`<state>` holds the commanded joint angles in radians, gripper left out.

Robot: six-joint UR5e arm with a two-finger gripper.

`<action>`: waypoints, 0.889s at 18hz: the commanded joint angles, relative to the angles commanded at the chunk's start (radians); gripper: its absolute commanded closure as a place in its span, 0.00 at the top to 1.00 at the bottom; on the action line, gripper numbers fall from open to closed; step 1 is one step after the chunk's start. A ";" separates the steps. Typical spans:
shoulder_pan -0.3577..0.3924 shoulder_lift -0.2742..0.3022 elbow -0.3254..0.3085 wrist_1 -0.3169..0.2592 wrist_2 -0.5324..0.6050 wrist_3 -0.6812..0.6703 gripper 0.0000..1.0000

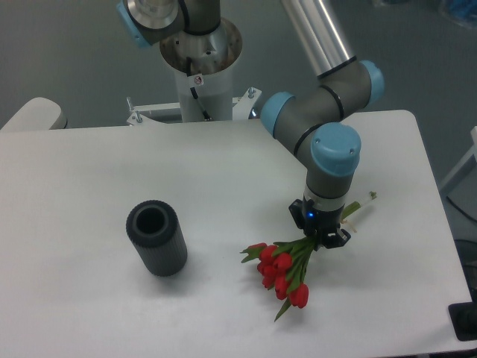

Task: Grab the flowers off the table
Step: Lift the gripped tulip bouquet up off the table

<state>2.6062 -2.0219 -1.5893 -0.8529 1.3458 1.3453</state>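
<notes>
Flowers [285, 272], table [89, 194]; arm vertical, hand [323, 237] down over stems, grip unclear.

Above the large white matt tabletop [89, 313], the black two-finger gripper [325, 240] is down over the green stems of the red tulip bunch [283, 272], right of the upright dark grey ribbed cylinder vase [156, 239]; whether it grips the stems is unclear.

No readable text, brand, number or sign anywhere. Small white sticker with a red mark on the robot base column [198, 77], too small and blurred to read. Blue indicator light glows on the gripper [325, 237] wrist, no characters on it. Vase [156, 239], flowers [283, 272] and table [89, 179] carry no labels or print.
</notes>
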 joint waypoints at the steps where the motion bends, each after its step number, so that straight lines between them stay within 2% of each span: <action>1: 0.008 0.011 0.011 0.000 -0.060 -0.002 0.19; 6: 0.049 0.069 0.020 -0.002 -0.325 -0.008 0.19; 8: 0.074 0.086 0.014 -0.002 -0.382 -0.035 0.19; 12: 0.144 0.094 0.005 -0.002 -0.549 -0.090 0.19; 16: 0.179 0.095 0.002 0.000 -0.655 -0.103 0.19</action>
<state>2.7857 -1.9267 -1.5877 -0.8529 0.6906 1.2425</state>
